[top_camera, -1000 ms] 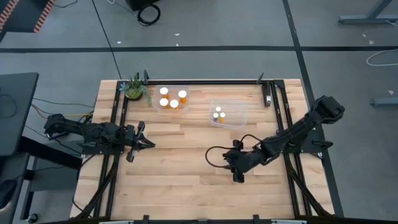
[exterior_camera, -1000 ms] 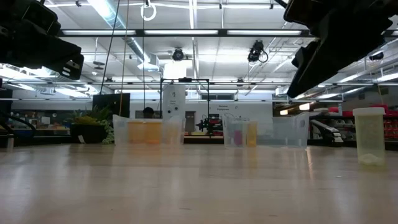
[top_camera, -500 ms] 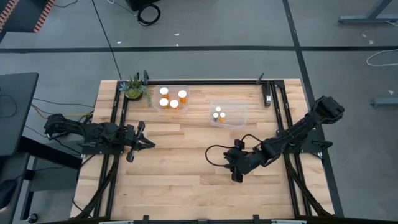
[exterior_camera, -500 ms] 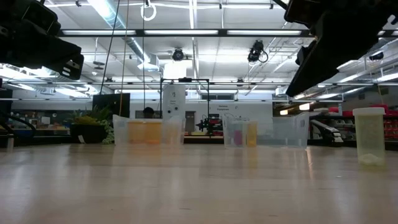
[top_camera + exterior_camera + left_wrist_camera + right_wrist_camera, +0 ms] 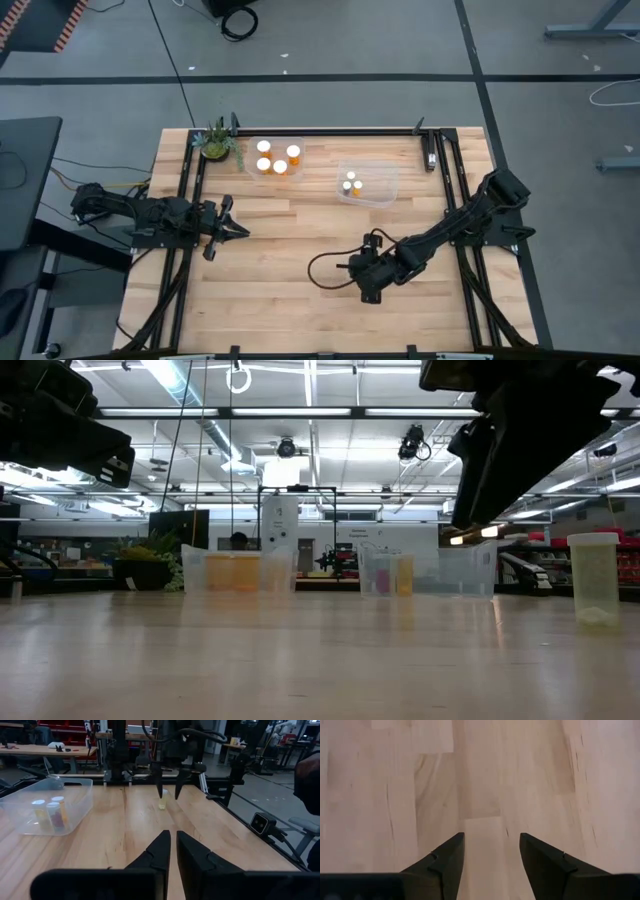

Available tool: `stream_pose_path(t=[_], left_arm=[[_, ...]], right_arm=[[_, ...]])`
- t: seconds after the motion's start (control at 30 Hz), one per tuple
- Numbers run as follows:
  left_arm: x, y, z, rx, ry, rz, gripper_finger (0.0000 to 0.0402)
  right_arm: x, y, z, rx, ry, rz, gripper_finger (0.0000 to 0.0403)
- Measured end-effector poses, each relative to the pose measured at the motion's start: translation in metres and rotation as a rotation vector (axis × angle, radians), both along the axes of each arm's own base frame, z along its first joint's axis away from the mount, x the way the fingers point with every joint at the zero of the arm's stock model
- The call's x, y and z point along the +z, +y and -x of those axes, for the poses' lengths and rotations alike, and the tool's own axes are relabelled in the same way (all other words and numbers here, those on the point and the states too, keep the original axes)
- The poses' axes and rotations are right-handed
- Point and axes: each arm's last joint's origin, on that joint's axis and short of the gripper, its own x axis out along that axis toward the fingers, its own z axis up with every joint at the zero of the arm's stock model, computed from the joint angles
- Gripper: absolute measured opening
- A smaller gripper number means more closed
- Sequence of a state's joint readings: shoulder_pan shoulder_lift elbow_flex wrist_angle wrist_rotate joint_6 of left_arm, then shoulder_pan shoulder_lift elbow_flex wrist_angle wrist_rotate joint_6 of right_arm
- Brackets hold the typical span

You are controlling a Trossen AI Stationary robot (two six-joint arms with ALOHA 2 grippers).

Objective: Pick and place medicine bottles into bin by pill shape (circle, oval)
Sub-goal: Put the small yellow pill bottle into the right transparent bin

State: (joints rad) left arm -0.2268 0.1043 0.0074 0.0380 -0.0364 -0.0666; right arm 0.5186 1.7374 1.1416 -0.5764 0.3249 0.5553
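The right gripper (image 5: 362, 296) hangs open and empty, low centre, reaching for more, while the bottles (image 5: 277, 159) sit sorted in two upper-centre bins (image 5: 385, 190); the left gripper (image 5: 243, 231) waits closed.

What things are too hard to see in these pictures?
- Pill shapes in the medicine bottles: high view, too small; only the white tops and bits of the orange sides show.
- Bottles inside the bins: low view, blurred behind cloudy walls.
- Lone bottle: low view, contents unclear; cannot be found in the high view, perhaps hidden under the right arm.
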Motion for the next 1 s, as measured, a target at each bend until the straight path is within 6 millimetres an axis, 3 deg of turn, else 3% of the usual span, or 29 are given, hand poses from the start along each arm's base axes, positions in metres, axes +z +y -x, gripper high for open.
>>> stream_pose_path(t=[0.5,0.77,1.0], left_arm=[[0.000,0.000,0.000,0.000,0.003,-0.001,0.0036],[0.000,0.000,0.000,0.000,0.003,-0.001,0.0036],[0.000,0.000,0.000,0.000,0.003,-0.001,0.0028]], right_arm=[[-0.004,-0.005,0.007,0.004,0.082,0.034,0.0198],[-0.005,-0.004,0.011,0.033,0.169,-0.068,0.0198],[-0.003,-0.006,0.016,0.004,0.229,-0.047,0.0198]])
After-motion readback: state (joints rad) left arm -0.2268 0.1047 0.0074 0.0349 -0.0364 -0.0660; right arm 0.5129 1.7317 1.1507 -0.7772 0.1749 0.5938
